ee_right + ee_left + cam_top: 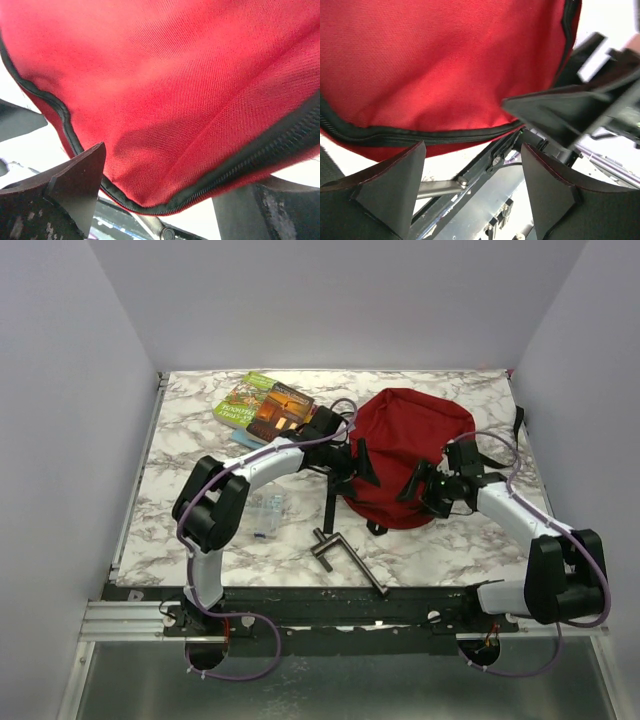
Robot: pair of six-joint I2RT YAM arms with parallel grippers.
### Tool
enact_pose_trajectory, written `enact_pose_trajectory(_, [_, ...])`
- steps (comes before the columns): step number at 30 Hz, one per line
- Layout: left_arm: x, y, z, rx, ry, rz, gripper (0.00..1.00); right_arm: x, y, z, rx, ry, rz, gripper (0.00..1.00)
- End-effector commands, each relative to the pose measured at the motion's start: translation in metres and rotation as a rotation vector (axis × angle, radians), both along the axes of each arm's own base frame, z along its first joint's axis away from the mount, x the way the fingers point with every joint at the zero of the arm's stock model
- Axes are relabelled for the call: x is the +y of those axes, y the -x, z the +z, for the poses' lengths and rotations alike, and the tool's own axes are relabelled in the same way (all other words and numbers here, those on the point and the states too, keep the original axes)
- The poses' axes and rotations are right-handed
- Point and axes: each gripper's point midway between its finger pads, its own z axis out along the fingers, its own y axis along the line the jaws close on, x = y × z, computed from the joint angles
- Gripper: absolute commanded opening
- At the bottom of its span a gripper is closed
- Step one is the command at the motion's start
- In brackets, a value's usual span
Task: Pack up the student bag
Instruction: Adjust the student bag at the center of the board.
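bench (470, 545): marbled top, carries everything.

student bag (415, 440): dark red, biggest item. it lies slumped right of centre, closer to the far edge than the near one. a black zipper (280, 145) runs along its near rim. a black strap (330, 502) trails off its left side toward the near edge, and more strap loops out on its right side toward the right edge.

left arm (250, 468): reaches in from the near-left corner. the left gripper (358, 465) sits at the bag's left flank with fingers (395, 185) spread apart and nothing between them. bag fabric is just beyond the tips; can't tell if they touch it.

right arm (515, 515): comes in from the near-right corner. the right gripper (420, 485) is at the bag's near-right rim with fingers (75, 185) wide apart. the zippered rim sags between them and is not clamped. the two grippers face each other across the bag's near end, and the right one shows blurred in the left wrist view.

books (265, 408): small stack at the far edge, left of centre, just left of the bag. the left arm's wrist overlaps the stack's near-right corner in the top view.

metal t-handle bar (345, 555): flat by the near edge, about centre, near the bag's near rim. the strap end is close to it.

clear plastic pouch (265, 512): left half of the bench, mid-depth, just beside the left arm's elbow, well apart from the bag.
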Motion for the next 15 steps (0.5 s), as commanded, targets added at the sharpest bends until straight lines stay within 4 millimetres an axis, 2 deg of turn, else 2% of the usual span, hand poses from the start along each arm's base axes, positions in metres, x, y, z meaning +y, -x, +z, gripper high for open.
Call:
enact_pose_trajectory(1, [0.011,-0.009,-0.010,-0.009,-0.008,0.057,0.79,-0.025,-0.017,0.034,-0.090,0.152,-0.007,0.84])
enact_pose_trajectory(7, [0.032,-0.009,0.004,-0.102,-0.023,0.087,0.80,-0.062,-0.009,0.042,-0.049,0.346,-0.081,0.84])
enact_pose_trajectory(9, [0.041,-0.011,0.008,-0.101,-0.014,0.111,0.80,-0.061,-0.007,0.051,-0.046,0.333,-0.096,0.84])
enact_pose_trajectory(11, [0.048,-0.015,0.011,-0.093,0.007,0.132,0.81,-0.051,-0.005,0.060,-0.062,0.269,-0.100,0.84])
enact_pose_trajectory(13, [0.052,-0.017,0.009,-0.072,0.017,0.142,0.81,-0.043,-0.006,0.062,-0.085,0.214,-0.100,0.84])
enact_pose_trajectory(15, [0.055,-0.017,0.003,-0.052,0.019,0.151,0.81,-0.043,-0.012,0.063,-0.099,0.218,-0.109,0.84])
